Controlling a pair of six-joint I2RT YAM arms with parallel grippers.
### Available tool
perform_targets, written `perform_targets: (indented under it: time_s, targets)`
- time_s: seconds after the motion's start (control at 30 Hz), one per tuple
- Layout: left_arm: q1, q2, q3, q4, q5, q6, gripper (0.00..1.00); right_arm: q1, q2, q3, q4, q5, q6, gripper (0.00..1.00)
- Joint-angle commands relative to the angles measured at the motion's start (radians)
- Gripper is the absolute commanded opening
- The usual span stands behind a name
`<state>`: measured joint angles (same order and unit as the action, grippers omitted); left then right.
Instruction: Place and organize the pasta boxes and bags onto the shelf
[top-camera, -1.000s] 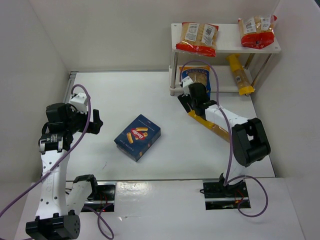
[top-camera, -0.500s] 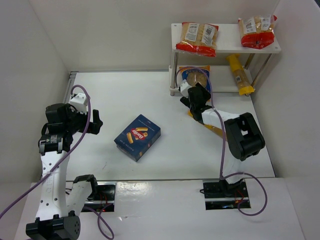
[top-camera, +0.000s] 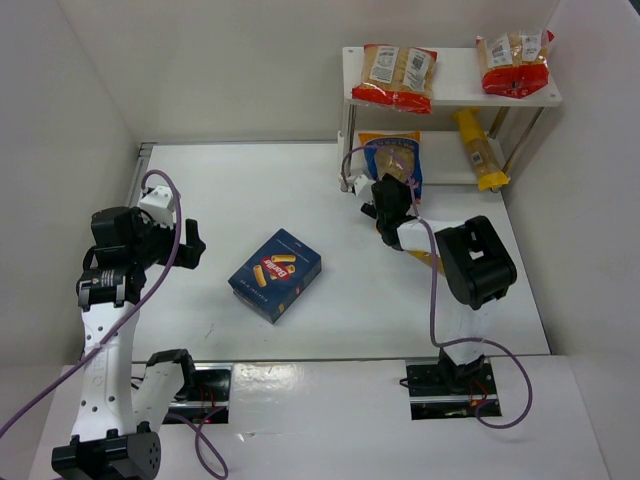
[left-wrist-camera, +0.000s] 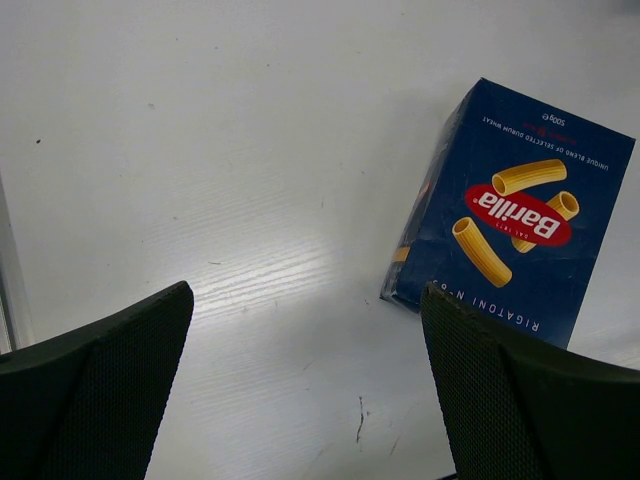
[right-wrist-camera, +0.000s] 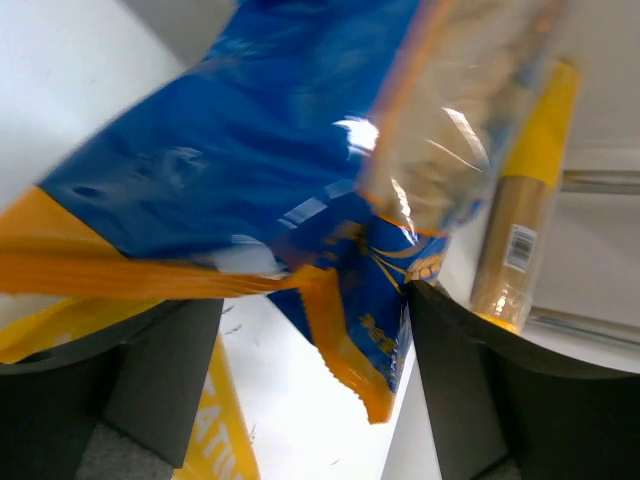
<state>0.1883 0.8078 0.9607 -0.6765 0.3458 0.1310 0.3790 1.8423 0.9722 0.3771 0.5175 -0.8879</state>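
The dark-blue pasta box (top-camera: 275, 273) lies flat mid-table; it also shows in the left wrist view (left-wrist-camera: 510, 220). My left gripper (top-camera: 190, 245) is open and empty to the left of it, jaws wide (left-wrist-camera: 305, 300). The white shelf (top-camera: 455, 78) holds two red-trimmed bags (top-camera: 398, 75) (top-camera: 515, 62) on top. A long orange-yellow bag (top-camera: 478, 150) lies on its lower board. The blue-trimmed bag (top-camera: 392, 158) sits at the lower board's left front. My right gripper (top-camera: 385, 197) is open right against it, its lower edge (right-wrist-camera: 330, 300) between the fingers.
A second long orange-yellow bag (top-camera: 432, 260) lies on the table under my right forearm; it shows in the right wrist view (right-wrist-camera: 225, 430). White walls close in the table on the left, back and right. The shelf's thin legs (top-camera: 345, 150) stand beside my right gripper.
My right arm has folded in, its elbow swinging left and toward the shelf, and the gripper has turned at the blue-trimmed bag. More of that bag shows now. The left arm has not moved.
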Motion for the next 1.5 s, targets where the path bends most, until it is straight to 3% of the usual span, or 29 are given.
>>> perform_targets:
  time_s: [0.0, 0.13, 0.23, 0.27, 0.4, 0.5, 0.97, 1.47]
  targets:
    - [0.007, -0.021, 0.0, 0.028, 0.009, 0.007, 1.0, -0.005, 0.058, 0.023, 0.074, 0.021, -0.034, 0.79]
    - [0.007, -0.021, 0.0, 0.028, 0.009, 0.007, 1.0, -0.005, 0.084, 0.034, 0.06, 0.021, -0.034, 0.7]
    - [0.007, -0.021, 0.0, 0.028, 0.009, 0.007, 1.0, -0.005, 0.084, 0.043, 0.06, 0.021, -0.025, 0.48]
    - [0.007, -0.021, 0.0, 0.028, 0.009, 0.007, 1.0, -0.005, 0.084, 0.052, 0.06, 0.021, -0.025, 0.36]
    - [0.007, -0.021, 0.0, 0.028, 0.009, 0.007, 1.0, -0.005, 0.066, 0.071, 0.049, 0.021, -0.014, 0.13]
    - [0.007, -0.021, 0.0, 0.028, 0.009, 0.007, 1.0, -0.014, 0.045, 0.071, 0.049, 0.021, -0.005, 0.03]
    - [0.007, -0.021, 0.0, 0.028, 0.009, 0.007, 1.0, -0.014, -0.058, 0.141, 0.071, 0.001, 0.023, 0.0]
    - [0.007, -0.021, 0.0, 0.028, 0.009, 0.007, 1.0, -0.014, 0.021, 0.209, 0.121, 0.019, 0.024, 0.0]
